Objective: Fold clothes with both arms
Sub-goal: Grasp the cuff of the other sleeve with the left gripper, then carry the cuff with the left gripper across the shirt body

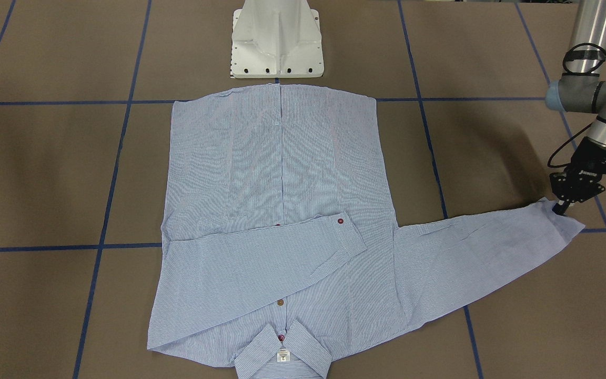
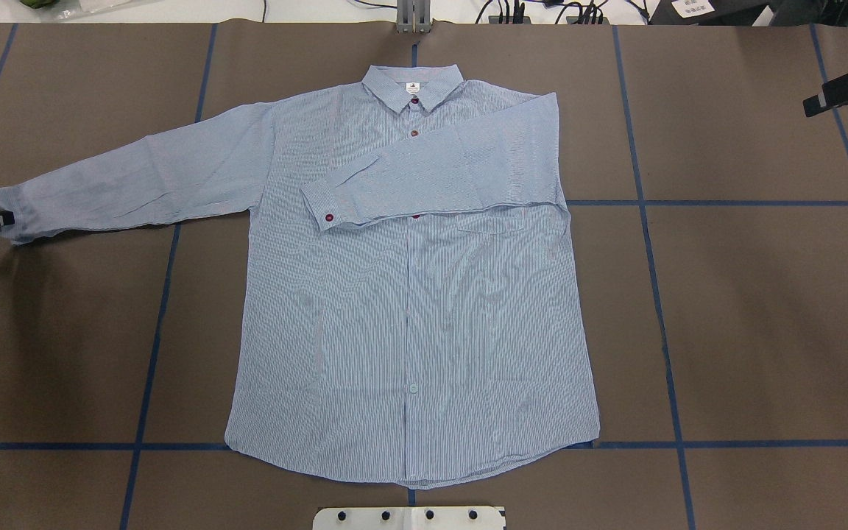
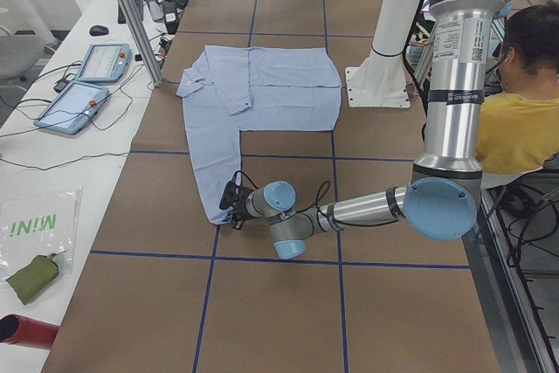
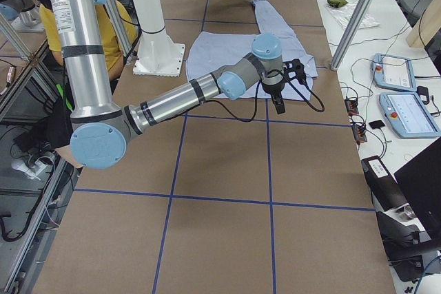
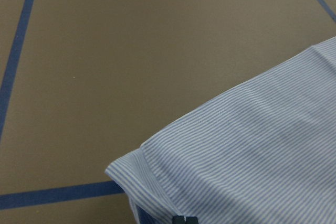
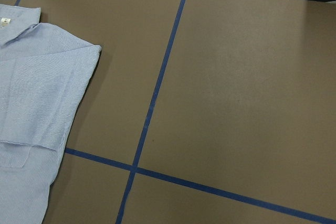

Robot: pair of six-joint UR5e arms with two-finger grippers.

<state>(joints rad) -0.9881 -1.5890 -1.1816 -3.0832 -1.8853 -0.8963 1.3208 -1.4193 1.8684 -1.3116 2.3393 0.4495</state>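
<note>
A light blue, finely striped button-up shirt lies flat and face up on a brown surface marked with blue tape lines. Its collar points away from the robot and its hem lies nearest the white pedestal base. The sleeve on the robot's right, the folded sleeve, is laid across the chest, and its cuff with a red button rests near the middle of the shirt front. The other one, the outstretched sleeve, reaches sideways toward the robot's left and lies flat on the surface. The left gripper is low over the surface at the far end of this sleeve. Its jaws are drawn close together on the edge of the sleeve cuff, pinching the fabric. In the left wrist view the striped cuff corner fills the lower right, with one black fingertip showing at the bottom edge against the cloth. The right gripper hangs above the surface on the shirt's other side, apart from the cloth and touching nothing. Its jaws are wide open. The right wrist view shows the shirt's shoulder edge at the left, with brown surface and crossing tape lines beyond.
</note>
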